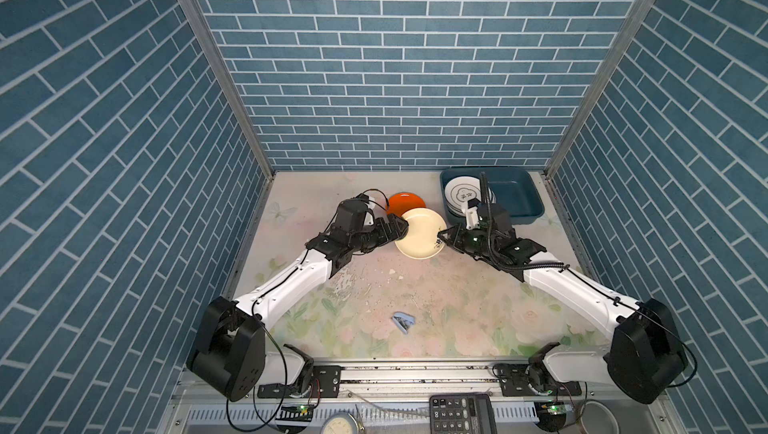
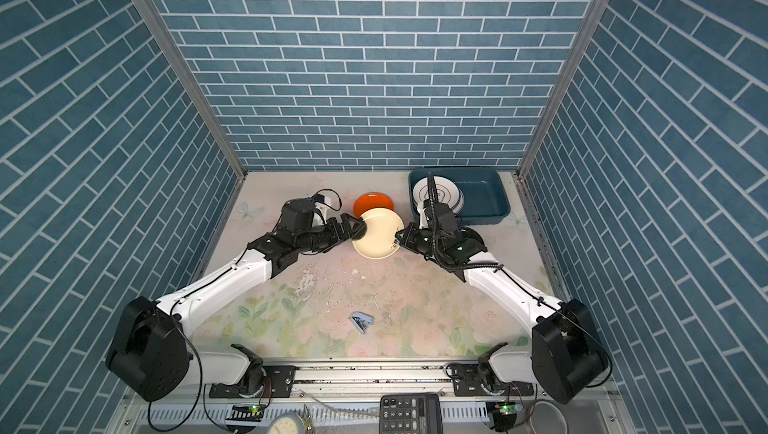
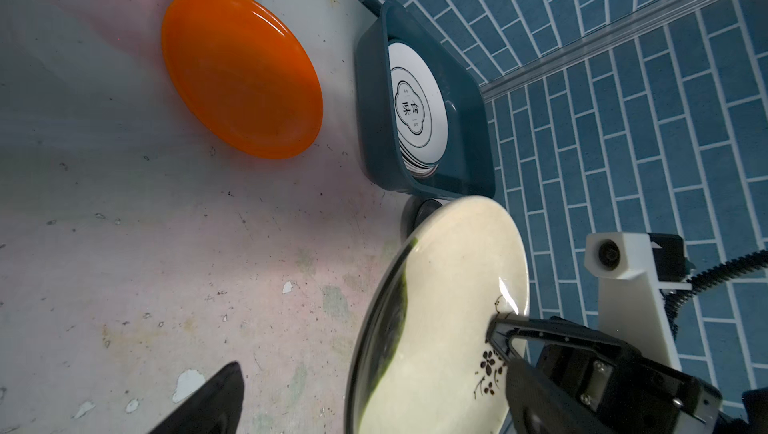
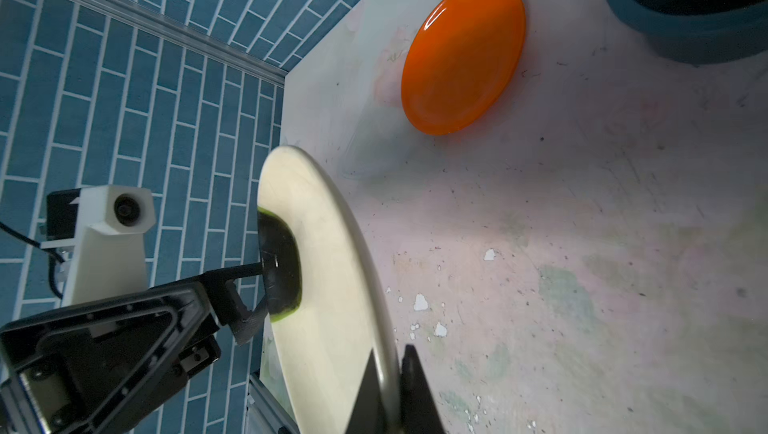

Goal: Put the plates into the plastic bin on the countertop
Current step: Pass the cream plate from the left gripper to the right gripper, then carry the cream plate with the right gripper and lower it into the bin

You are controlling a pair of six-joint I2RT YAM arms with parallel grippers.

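right gripper (image 1: 441, 237) clamps the cream plate (image 1: 422, 234); left gripper (image 1: 402, 230) gapes open: clear it first, then carry level to the plastic bin (image 1: 513, 197).

1 orange plate (image 1: 406, 202), 1 cream plate (image 1: 419, 240), 1 stack of white plates (image 1: 460, 195), number within uncertain, 1 plastic bin (image 1: 515, 197), 1 calculator (image 1: 461, 413), 1 small blue object (image 1: 403, 322).

Bright, even overhead light fills both top views, whose wide lens bows the brick walls (image 1: 399, 57) toward the edges. In the wrist views, the orange plate (image 3: 241, 74) shows soft glare streaks and the cream plate (image 4: 328, 286) a dark painted patch.
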